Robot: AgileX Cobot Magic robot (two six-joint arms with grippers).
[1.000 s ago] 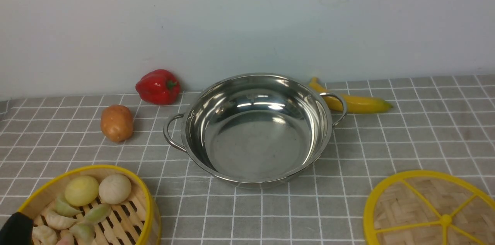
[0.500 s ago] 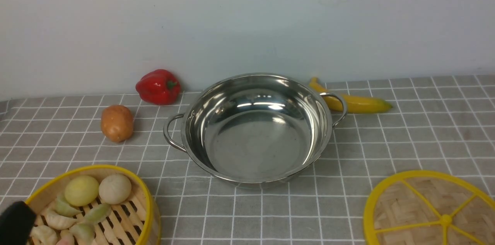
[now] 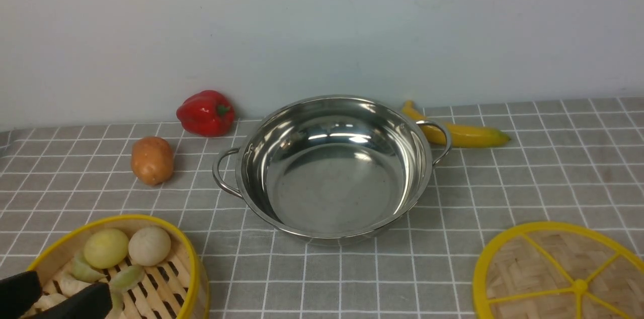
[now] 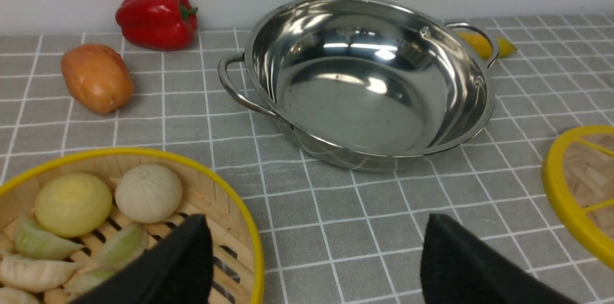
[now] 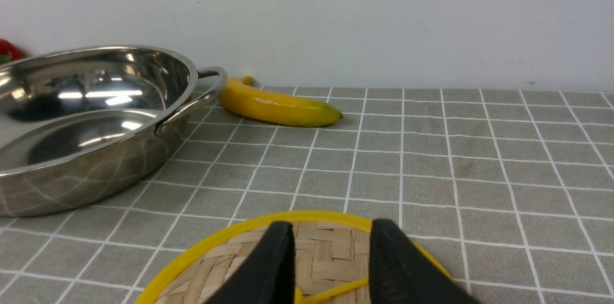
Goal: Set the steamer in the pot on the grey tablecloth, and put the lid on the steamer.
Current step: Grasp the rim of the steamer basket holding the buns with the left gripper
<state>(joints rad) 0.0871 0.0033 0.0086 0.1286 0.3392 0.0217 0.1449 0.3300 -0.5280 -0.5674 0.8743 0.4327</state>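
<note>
- Setting: white wall behind; grey gridded cloth covered the whole surface.
- Pot: stood upright mid-cloth, empty.
- Steamer: sat on the cloth at the near left of the front view, well apart from the pot, w/ buns & dumplings inside; not lifted.
- Lid: lay flat on the cloth at the near right, apart from pot & steamer.
- L gripper: fingers spread wide, holding nothing. Both fingers hung well above the steamer's left part, w/ no wall between them. No contact w/ the steamer's wall.
- R gripper: fingers parted above the lid, a spoke under the gap; nothing clamped.
- Other items: pepper & potato left of the pot; banana behind its right handle.
- Progress: neither step was done. Judged stage: approach to the steamer grasp. Left to do: close on the wall, lift, seat steamer in pot, then lid on top.
</note>
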